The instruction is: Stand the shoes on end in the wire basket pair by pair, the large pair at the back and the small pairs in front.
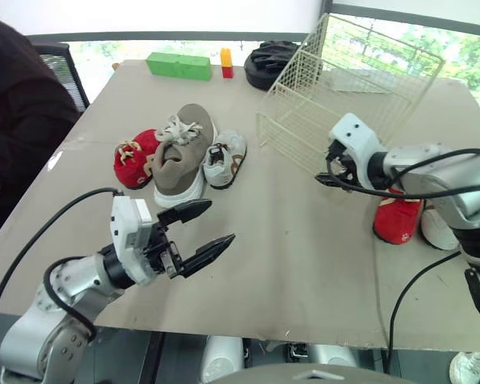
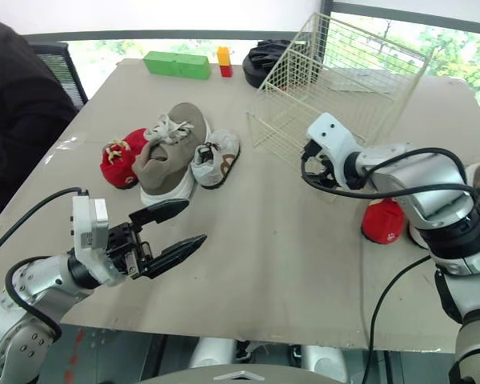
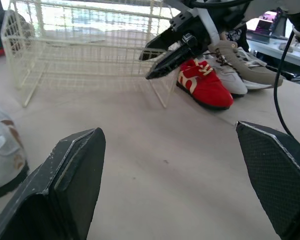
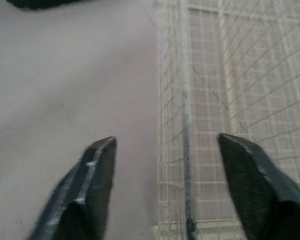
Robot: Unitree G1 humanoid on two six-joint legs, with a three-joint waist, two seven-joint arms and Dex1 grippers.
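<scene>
Desk (image 1: 304,264), grey-beige, flat top, carrying all items listed. Cream wire basket (image 1: 298,134), rectangular mesh, at the back right of the desk, seemingly tilted. Right gripper (image 4: 167,139): at the basket's near edge, jaws about half open and closing, one upright wire of the basket's corner standing between them, not clamped. Second small red shoe (image 3: 205,84), a small white shoe (image 3: 229,75) and a second grey sneaker (image 3: 252,67): in a row on the desk just beside the basket's right end, close under the right arm on the robot's side of those jaws and outside them. Left gripper (image 1: 222,222): low over the bare front left of the desk, jaws wide apart. Large grey-tan sneaker with white laces (image 1: 180,156), lying on its sole in the middle left, flanked by a small red shoe with cream laces (image 1: 134,158) on its left and a small white shoe with brown trim (image 1: 226,158) on its right, each touching it; this group lies beyond the left jaws, near but clear of them. Green rectangular block (image 1: 178,66), small yellow-over-red block (image 1: 226,62) and black rounded object (image 1: 270,62): along the far edge. A person's dark sleeve (image 1: 16,112): at the left edge.
</scene>
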